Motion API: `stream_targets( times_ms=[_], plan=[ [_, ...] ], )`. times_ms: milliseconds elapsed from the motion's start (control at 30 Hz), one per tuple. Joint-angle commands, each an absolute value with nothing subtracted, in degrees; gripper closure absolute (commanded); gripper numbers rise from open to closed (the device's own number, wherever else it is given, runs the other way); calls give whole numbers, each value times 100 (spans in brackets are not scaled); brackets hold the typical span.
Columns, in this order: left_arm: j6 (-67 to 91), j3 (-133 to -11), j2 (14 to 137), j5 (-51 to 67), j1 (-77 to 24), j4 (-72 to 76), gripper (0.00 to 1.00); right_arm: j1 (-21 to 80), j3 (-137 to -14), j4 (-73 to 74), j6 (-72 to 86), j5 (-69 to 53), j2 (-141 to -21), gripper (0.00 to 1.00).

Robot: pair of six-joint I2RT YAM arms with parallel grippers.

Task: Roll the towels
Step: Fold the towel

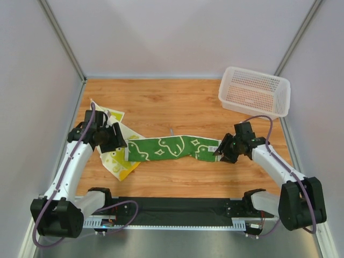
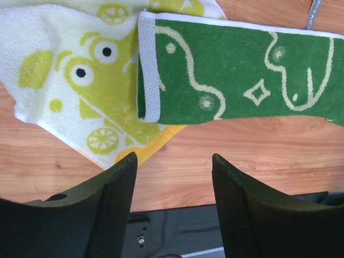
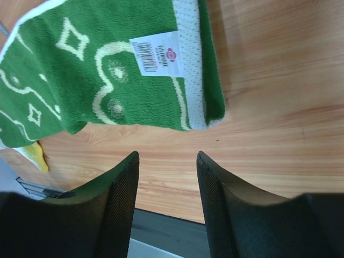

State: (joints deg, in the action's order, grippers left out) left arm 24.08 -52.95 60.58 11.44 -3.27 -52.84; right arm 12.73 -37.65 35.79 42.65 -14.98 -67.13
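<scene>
Left gripper [image 1: 114, 141] hovers partly open and empty at the left end of the green towel [image 1: 172, 148], where it overlaps the yellow towel [image 1: 115, 161]. Right gripper [image 1: 221, 149], jaws also apart and empty, hangs by the tagged right end. The green towel lies as a long folded strip across the table [image 1: 177, 102]. A left pinch could catch both cloths and drag the yellow one along, and uneven ends would skew the roll.

White perforated basket [image 1: 250, 106] upright at the far right corner of my wooden bench [image 1: 177, 105], near the right wall [image 1: 322, 64]. Black rail [image 1: 183, 207] along the near edge. Pale walls [image 1: 177, 32] on three sides.
</scene>
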Motion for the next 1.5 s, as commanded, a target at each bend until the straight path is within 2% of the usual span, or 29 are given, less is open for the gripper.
stream_targets(
  times_ms=[0,300,400,433,533,700,833,900,933,1000,1033,1133,1233,1467],
  plan=[
    [2338,-5326,5924,1107,-343,-5186,35,1318,-3613,3165,4386,-1415,-6899,51],
    [2347,-5326,5941,1081,-343,-5186,35,1310,-3516,2734,4351,-1248,-7540,53],
    [2347,-5335,5950,1063,-343,-5203,35,1310,-3489,2602,4298,-1222,-7760,62],
    [2355,-5335,5950,1055,-343,-5212,35,1310,-3481,2567,4289,-1213,-7822,69],
    [2355,-5335,5941,1011,-343,-5203,35,1301,-3480,2584,4254,-1161,-7989,81],
    [2373,-5335,5950,993,-343,-5221,35,1029,-3708,2961,4052,-757,-7840,87],
    [2364,-5335,5959,993,-343,-5221,35,827,-4348,3479,3623,-186,-7760,89],
    [2373,-5344,5959,993,-343,-5221,35,826,-4560,3594,3534,209,-7831,86],
    [2373,-5335,5959,993,-343,-5221,35,835,-4649,3664,3472,272,-7892,75],
    [2373,-5335,5959,1002,-343,-5221,35,826,-4825,3674,3349,273,-8042,65],
    [2373,-5335,5968,993,-343,-5221,35,835,-4851,3691,3314,264,-8042,52],
    [2364,-5335,5968,993,-343,-5221,35,826,-4764,3691,3296,246,-7849,33],
    [2364,-5344,5994,1002,-343,-5221,35,826,-4606,3709,3278,185,-7542,29],
    [2364,-5335,5977,1002,-343,-5221,35,773,-4131,3463,3427,-219,-7391,30]
  ],
)
